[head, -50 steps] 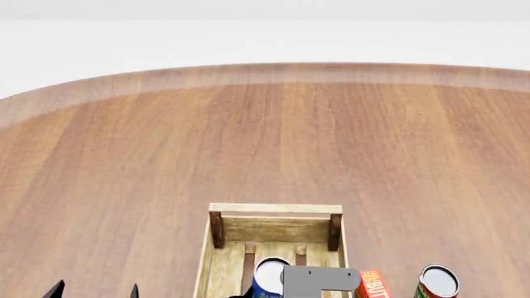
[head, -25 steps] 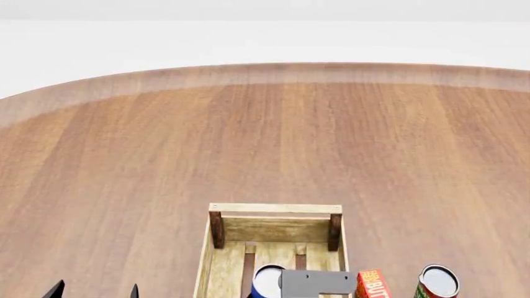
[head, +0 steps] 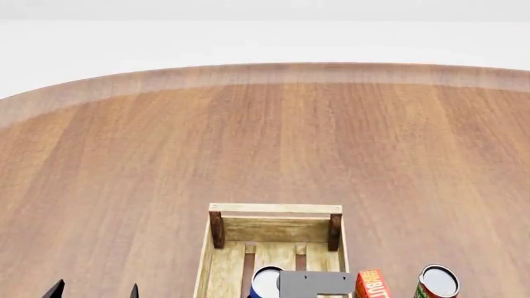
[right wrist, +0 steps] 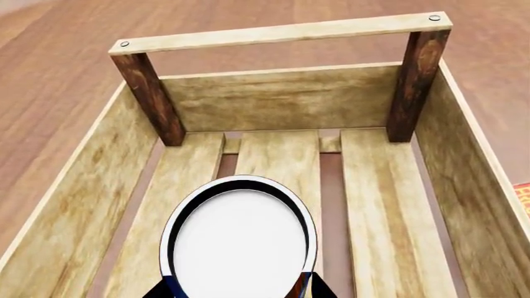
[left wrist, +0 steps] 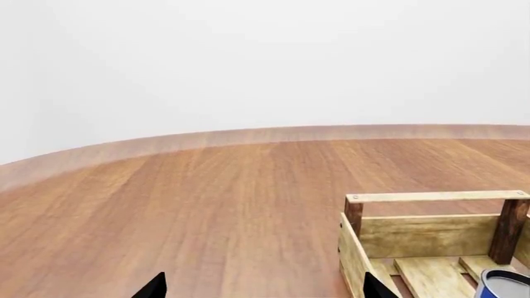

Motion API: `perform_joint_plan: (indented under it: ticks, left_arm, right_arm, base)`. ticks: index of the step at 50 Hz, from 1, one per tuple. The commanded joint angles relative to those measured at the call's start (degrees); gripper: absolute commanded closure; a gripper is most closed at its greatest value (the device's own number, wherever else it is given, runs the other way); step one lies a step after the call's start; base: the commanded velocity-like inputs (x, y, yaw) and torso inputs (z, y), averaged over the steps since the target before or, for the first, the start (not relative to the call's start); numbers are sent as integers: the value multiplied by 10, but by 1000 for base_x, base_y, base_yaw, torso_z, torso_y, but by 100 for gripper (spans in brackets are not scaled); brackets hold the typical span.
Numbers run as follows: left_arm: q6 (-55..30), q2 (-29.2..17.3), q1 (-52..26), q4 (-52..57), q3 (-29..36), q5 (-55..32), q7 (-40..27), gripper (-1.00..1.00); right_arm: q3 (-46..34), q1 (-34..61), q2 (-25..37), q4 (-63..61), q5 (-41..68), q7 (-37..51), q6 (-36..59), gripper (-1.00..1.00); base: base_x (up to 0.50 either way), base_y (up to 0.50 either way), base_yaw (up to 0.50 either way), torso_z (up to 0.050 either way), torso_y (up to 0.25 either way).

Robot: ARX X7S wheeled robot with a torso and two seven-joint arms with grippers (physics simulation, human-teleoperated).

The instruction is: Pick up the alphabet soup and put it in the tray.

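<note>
The alphabet soup (right wrist: 240, 239) is a can with a white top and a blue side. It stands upright between the fingers of my right gripper (right wrist: 238, 289), inside the tray (right wrist: 282, 36), a light wooden slatted crate with dark corner posts. In the head view the can (head: 266, 282) sits low in the tray (head: 275, 208), beside my right gripper's grey body (head: 314, 283). The left wrist view shows the tray (left wrist: 431, 197) and the can's blue edge (left wrist: 505, 285). My left gripper (head: 94, 290) is open and empty, left of the tray over the table; it also shows in the left wrist view (left wrist: 265, 288).
A red butter box (head: 373, 284) and a red-and-green can (head: 437, 281) stand just right of the tray. The round wooden table (head: 265, 136) stretches far ahead to its curved edge.
The right gripper and the soup can have sunk lower in the head view, down into the tray. The left gripper has not moved.
</note>
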Motion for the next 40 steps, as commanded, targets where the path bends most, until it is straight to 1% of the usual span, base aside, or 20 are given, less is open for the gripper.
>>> perform_joint_plan:
  ticks: [1, 9, 10, 25, 35, 40]
  left_arm:
    - [1, -1, -1, 0, 1, -1, -1, -100]
    - [2, -2, -1, 0, 2, -2, -2, -100]
    - [2, -1, -1, -1, 2, -2, -2, -100]
    - [2, -2, -1, -1, 4, -3, -3, -100]
    - [3, -4, -1, 0, 5, -4, -5, -100]
    - [4, -4, -1, 0, 6, -3, -6, -100]
  right_arm:
    - [-4, 3, -1, 3, -5, -6, -4, 100]
    - [-6, 3, 1, 0, -2, -3, -4, 100]
    - [-7, 2, 3, -8, 1, -4, 0, -100]
    - [-4, 3, 9, -22, 13, 8, 9, -100]
    - [3, -10, 26, -89, 31, 27, 25, -100]
    - [7, -27, 44, -160, 45, 49, 44, -100]
  base:
    - [0, 0, 0, 0, 0]
    - [1, 0, 1, 0, 0]
    - [0, 0, 0, 0, 0]
    - [0, 0, 0, 0, 0]
    - [0, 0, 0, 0, 0]
    - [0, 0, 0, 0, 0]
